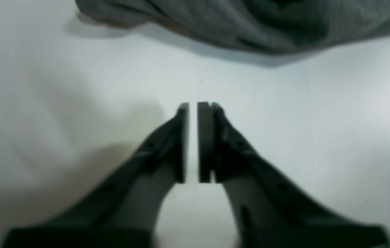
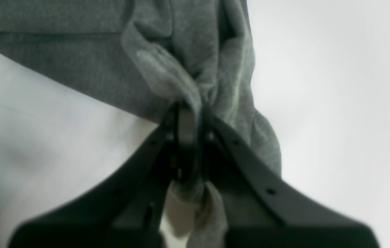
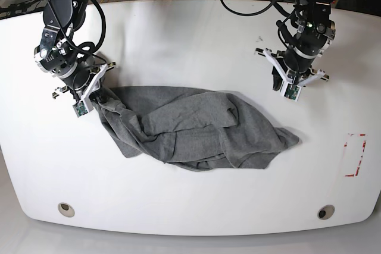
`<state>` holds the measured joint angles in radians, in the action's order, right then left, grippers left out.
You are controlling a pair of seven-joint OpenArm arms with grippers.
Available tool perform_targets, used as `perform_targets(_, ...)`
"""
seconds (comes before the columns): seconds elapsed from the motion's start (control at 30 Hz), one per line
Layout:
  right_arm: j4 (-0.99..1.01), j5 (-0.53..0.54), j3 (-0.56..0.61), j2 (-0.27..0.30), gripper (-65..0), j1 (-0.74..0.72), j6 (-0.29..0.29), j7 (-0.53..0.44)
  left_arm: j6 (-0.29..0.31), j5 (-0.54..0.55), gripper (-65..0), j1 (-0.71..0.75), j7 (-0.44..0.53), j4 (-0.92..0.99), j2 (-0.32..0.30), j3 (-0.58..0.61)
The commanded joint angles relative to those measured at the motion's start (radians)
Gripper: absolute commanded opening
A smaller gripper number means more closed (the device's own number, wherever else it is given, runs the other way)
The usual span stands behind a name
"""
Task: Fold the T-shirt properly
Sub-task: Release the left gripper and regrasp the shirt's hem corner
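The heather-grey T-shirt (image 3: 196, 129) lies crumpled in a heap on the middle of the white table (image 3: 178, 40). My right gripper (image 3: 100, 94), at the left of the base view, is shut on a bunched edge of the T-shirt (image 2: 181, 82) at the heap's left end. My left gripper (image 3: 284, 84), at the right of the base view, hangs over bare table behind the heap's right end. In the left wrist view its fingers (image 1: 193, 110) stand nearly together with a thin gap and nothing between them, and the T-shirt (image 1: 250, 24) lies ahead of them.
A red tape rectangle (image 3: 355, 154) marks the table near its right edge. Two round holes (image 3: 66, 209) sit near the table's front edge. Cables and floor lie beyond the table's far edge.
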<state>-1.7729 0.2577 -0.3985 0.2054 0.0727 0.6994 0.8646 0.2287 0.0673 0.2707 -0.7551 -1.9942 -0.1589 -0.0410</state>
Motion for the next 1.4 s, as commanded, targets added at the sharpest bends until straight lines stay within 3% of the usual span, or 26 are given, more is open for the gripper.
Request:
perform_targets(0.0, -0.017, 0.005, -0.004, -0.002, -65.0, -0.017, -0.001, -0.028, -0.001, 0.006, -47.1, -0.024, 0.026, -0.015, 0.012, -0.010)
perform_targets(0.2, -0.015, 0.010, 0.002, -0.014, -65.0, -0.023, -0.001, -0.028, -0.005, 0.001, -11.8, -0.129, 0.026, 0.019, 0.060, -0.030)
perform_targets(0.23, -0.015, 0.005, 0.002, -0.022, -65.0, -0.023, -0.001, -0.028, -0.007, -0.001, -9.4, -0.152, 0.026, 0.028, 0.065, -0.030)
perform_targets(0.5, -0.015, 0.004, 0.003, -0.036, -65.0, -0.029, -0.001, -0.028, -0.007, 0.002, -11.3, -0.351, 0.026, 0.214, 0.066, -0.044)
perform_targets(0.87, -0.015, 0.004, 0.000, -0.036, -65.0, -0.029, -0.001, -0.028, -0.002, -0.001, -11.4, -0.552, 0.036, 0.513, 0.058, -0.181)
perform_targets(1.07, -0.015, 0.009, 0.000, -0.036, -65.0, -0.029, -0.001, -0.028, -0.001, 0.004, -11.4, -0.597, 0.156, 0.697, 0.003, -0.193)
perform_targets(1.27, -0.015, 0.009, 0.002, -0.036, -65.0, -0.029, -0.001, -0.028, 0.004, 0.004, -11.4, -0.638, 0.220, 0.853, 0.002, -0.193)
perform_targets(1.37, -0.017, 0.012, 0.002, -0.036, -65.0, -0.029, -0.001, -0.028, 0.050, 0.004, -11.4, -0.646, 0.253, 0.906, 0.002, -0.193)
